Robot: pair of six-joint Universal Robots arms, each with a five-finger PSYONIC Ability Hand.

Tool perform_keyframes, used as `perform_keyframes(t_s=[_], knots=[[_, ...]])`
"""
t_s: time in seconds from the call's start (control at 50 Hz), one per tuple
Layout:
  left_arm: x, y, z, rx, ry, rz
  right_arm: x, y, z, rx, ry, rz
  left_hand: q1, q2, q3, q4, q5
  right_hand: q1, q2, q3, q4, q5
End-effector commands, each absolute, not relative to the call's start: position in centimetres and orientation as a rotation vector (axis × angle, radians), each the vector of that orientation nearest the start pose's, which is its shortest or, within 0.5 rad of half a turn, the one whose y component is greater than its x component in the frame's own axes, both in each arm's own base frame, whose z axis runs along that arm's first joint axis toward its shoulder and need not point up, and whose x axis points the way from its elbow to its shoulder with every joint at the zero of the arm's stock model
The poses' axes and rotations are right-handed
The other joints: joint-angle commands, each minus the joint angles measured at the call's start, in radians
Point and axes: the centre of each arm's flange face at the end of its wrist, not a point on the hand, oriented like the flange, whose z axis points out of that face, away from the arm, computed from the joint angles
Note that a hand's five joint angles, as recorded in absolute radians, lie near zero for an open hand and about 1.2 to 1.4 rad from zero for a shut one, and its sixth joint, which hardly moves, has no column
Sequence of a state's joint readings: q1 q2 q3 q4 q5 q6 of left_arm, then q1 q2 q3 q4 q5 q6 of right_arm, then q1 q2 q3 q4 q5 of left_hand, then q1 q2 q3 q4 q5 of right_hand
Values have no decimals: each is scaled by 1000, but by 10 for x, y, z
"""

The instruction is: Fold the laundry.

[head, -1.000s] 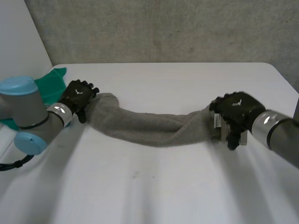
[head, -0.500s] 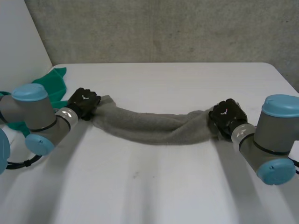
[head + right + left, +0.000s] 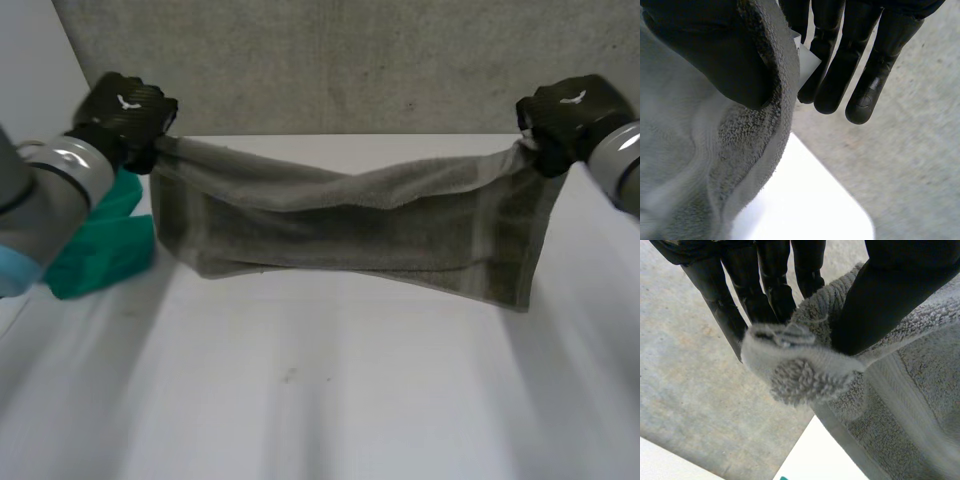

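A grey terry towel [image 3: 350,225] hangs stretched between the two hands, clear of the white tabletop [image 3: 330,400] and above its far half, reaching from near the left edge to near the right edge. Its top hem sags in the middle and its lower edge droops lowest toward the right. The left hand [image 3: 125,108] grips the towel's upper left corner; in the left wrist view its thumb [image 3: 890,295] pinches the bunched corner against the fingers [image 3: 765,287]. The right hand [image 3: 568,115] holds the upper right corner in the same way, thumb pressing the cloth toward the straight fingers, with a small white tag [image 3: 807,62] showing between them. A green cloth [image 3: 95,245] lies crumpled at the tabletop's left edge, under the left arm. A grey concrete wall [image 3: 350,60] stands behind the far edge.
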State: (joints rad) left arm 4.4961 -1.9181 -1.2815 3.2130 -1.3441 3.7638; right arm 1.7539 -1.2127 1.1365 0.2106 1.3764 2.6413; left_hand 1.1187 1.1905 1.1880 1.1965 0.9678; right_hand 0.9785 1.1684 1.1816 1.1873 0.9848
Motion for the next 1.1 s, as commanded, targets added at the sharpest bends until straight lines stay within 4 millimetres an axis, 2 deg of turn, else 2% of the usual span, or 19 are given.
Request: perform_keyframes(t_s=[0.02,0.1,0.16,0.28,0.32,0.34,0.4,0.42,0.52,0.6,0.72,0.74,0.8,0.82,0.88,0.9,0.96,1.04,1.1], knots=[[-220,-306,302,1099,1986,-2040,196,-329,319,-975,2341,-1762,278,206,208,200,254,418,228,215,209,237],[-218,-302,291,1120,2084,-1959,195,-340,306,-972,2377,-1697,278,206,208,200,254,418,228,215,209,237],[-221,-316,272,1130,2122,-1925,197,-350,294,-967,2379,-1689,278,206,208,200,254,418,228,215,209,237],[-231,-370,261,1063,1999,-2022,204,-393,279,-872,2255,-1922,278,206,208,200,254,418,228,215,209,237],[-234,-386,270,1014,1909,-2090,212,-400,285,-828,2180,-2004,278,206,208,200,254,418,228,215,209,237],[-238,-400,284,953,1791,-2179,219,-407,299,-777,2075,-2123,278,206,208,200,254,418,228,215,209,237],[-241,-414,317,829,1568,-2325,228,-415,324,-694,1901,-2278,278,206,208,200,254,418,228,215,209,237],[-242,-419,337,747,1429,-2407,228,-419,344,-635,1780,-2380,278,206,208,200,254,418,228,215,209,237],[-254,-410,382,591,1145,-2595,227,-416,395,-499,1435,-2556,278,206,208,200,254,418,228,215,209,237],[-256,-395,389,568,1153,-2622,228,-411,400,-481,1355,-2557,278,206,208,200,254,418,228,215,209,237],[-251,-383,351,609,1366,-2572,228,-405,374,-561,1480,-2428,278,206,208,200,254,418,228,215,209,237],[-248,-378,332,635,1454,-2526,229,-400,364,-600,1538,-2354,278,206,208,200,254,418,228,215,209,237],[-246,-368,303,686,1593,-2441,231,-393,343,-677,1653,-2213,278,206,208,200,254,418,228,215,209,237],[-244,-361,281,726,1698,-2363,230,-389,327,-736,1738,-2125,278,206,208,200,254,418,228,215,209,237],[-240,-348,249,787,1858,-2236,222,-388,294,-846,1904,-1998,278,206,208,200,254,418,228,215,209,237],[-237,-338,229,824,1958,-2141,214,-388,270,-938,2026,-1915,278,206,208,200,254,418,228,215,209,237],[-233,-319,197,892,2121,-1967,203,-377,227,-1156,2262,-1694,278,206,208,200,254,418,228,215,209,237],[-230,-302,171,955,2255,-1799,185,-365,193,-1306,2525,-1423,278,206,208,200,254,418,228,215,209,237],[-229,-297,159,980,2314,-1718,180,-363,181,-1283,2589,-1374,278,206,208,200,254,418,228,215,209,237]])
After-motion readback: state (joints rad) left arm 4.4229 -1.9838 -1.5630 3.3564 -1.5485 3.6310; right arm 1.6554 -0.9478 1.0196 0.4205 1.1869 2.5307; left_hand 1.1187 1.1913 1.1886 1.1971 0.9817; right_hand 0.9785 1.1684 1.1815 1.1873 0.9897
